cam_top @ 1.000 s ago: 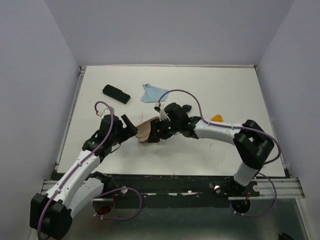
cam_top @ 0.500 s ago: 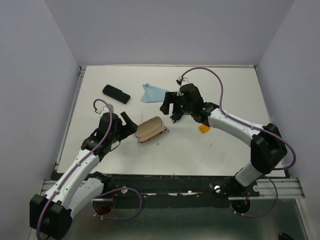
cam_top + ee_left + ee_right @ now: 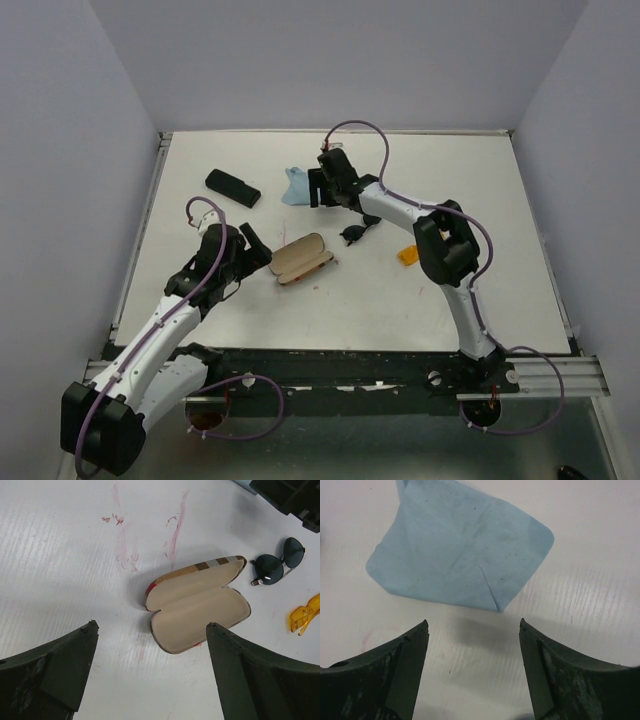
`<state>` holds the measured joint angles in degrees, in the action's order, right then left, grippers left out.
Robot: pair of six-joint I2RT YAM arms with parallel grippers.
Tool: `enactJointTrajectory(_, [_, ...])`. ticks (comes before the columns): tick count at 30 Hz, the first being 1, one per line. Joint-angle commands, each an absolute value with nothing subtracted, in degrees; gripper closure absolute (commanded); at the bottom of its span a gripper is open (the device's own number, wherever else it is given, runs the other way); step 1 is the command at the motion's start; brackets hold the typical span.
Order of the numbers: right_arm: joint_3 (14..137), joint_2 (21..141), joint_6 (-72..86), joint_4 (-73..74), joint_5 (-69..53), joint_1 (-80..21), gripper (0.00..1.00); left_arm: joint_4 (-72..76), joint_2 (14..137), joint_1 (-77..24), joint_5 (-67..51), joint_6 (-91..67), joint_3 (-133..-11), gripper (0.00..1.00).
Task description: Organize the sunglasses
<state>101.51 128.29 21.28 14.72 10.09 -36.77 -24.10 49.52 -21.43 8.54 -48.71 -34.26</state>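
The black-framed sunglasses (image 3: 357, 233) lie on the table just right of the open plaid case (image 3: 303, 258). They also show in the left wrist view (image 3: 277, 565). The orange wraparound sunglasses (image 3: 410, 256) lie further right and show at the edge of the left wrist view (image 3: 305, 616). My left gripper (image 3: 256, 246) is open and empty, just left of the case (image 3: 200, 610), whose tan lining faces up. My right gripper (image 3: 318, 190) is open and empty, low over the table at the near edge of a blue cloth (image 3: 460, 550).
A plain black oblong case (image 3: 232, 186) lies at the back left. The blue cloth (image 3: 297, 183) lies flat near the back middle. Red marks (image 3: 172, 535) stain the white table beyond the plaid case. Grey walls close in the table on three sides.
My right arm has swung from the plaid case toward the back, and its gripper now hovers by the blue cloth. The left arm has barely moved. The case lies open.
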Motion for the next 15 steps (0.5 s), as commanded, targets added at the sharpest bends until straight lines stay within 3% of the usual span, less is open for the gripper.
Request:
enactJointTrajectory(1, [106.7,133.8,16.4,18.7,13.7,-37.0,0.20,-25.0,50.1,-21.3,10.5,-48.1,-35.7,0.01])
enactJointTrajectory(9, [110.5,140.0,15.2,18.4,9.5,-37.1,0.27,-24.4,50.9,-21.2,10.5,-48.3,-35.3,0.01])
enactJointTrajectory(13, [111.9,141.5,15.6,18.7,6.6,-37.2,0.51,-24.2,51.1,-21.1,10.5,-48.3,-35.3,0.01])
enactJointTrajectory(15, [111.9,141.4,15.9,18.7,5.3,-37.4,0.56,-24.2,51.2,-21.1,10.5,-48.4,-35.4,0.01])
